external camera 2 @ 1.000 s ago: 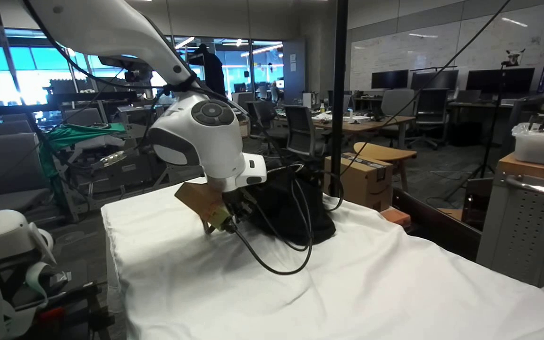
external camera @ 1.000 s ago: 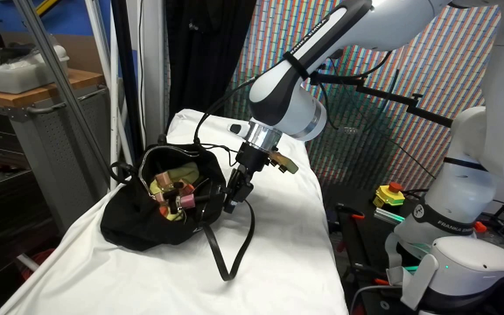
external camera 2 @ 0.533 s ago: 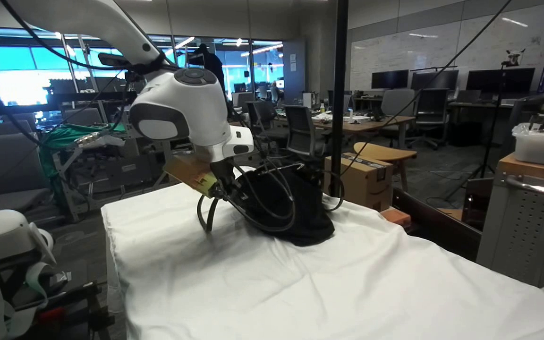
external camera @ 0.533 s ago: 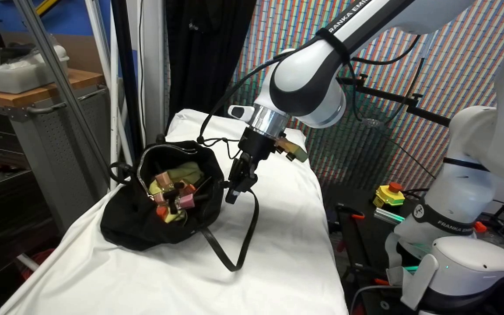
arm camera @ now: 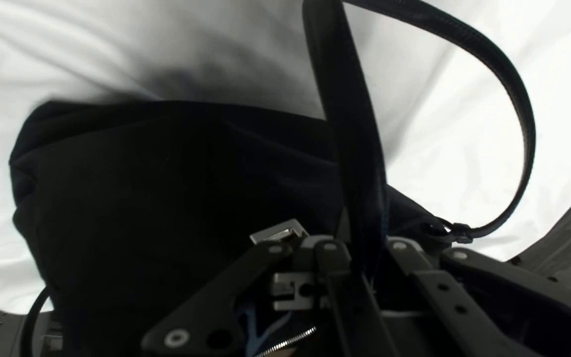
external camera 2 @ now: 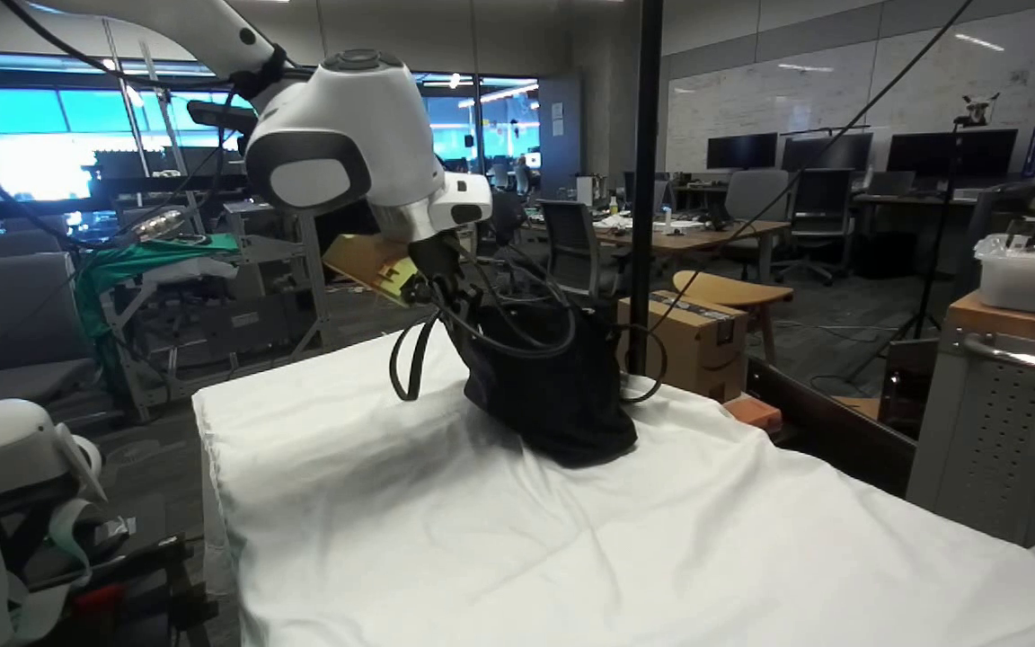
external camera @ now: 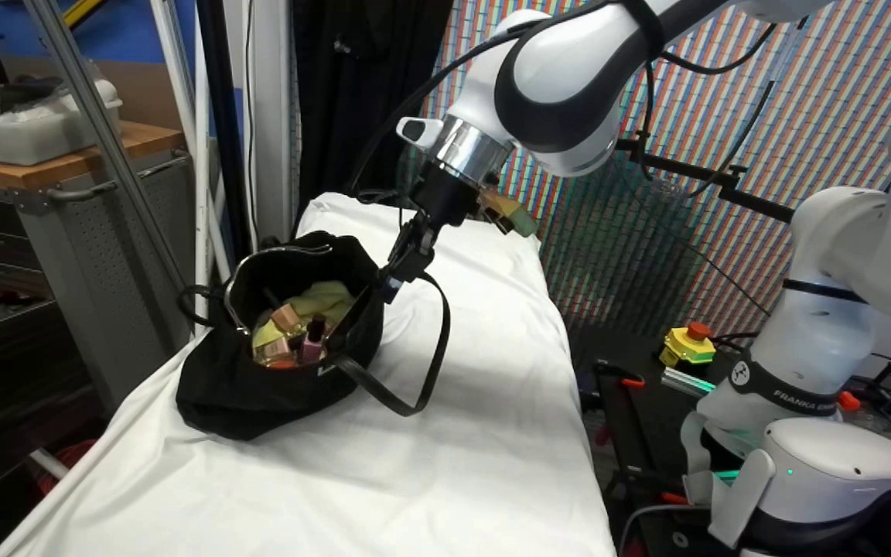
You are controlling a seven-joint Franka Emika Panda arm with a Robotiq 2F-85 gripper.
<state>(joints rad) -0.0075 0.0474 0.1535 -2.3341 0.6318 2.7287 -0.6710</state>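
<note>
Pinching the rim of a black bag (external camera: 248, 394), the pincer (external camera: 390, 286) is closed, apparently on fabric; whether it also catches the strap (arm camera: 349, 114) crossing there, I cannot tell. The bag sits, mouth up, on the white-draped counter (external camera: 484, 464). A shallow bite could let the rim slip; a steeper tilt could spill the small bottles (external camera: 312, 348) inside. The loose strap may snag, and a black pole (external camera 2: 648, 180) beyond the bag limits room.

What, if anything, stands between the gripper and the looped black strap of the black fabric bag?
Nothing visible does: in the wrist view the strap runs straight into the gripper, whose jaws are shut on it. The bag lies beneath the strap there, not in front of it.
</note>
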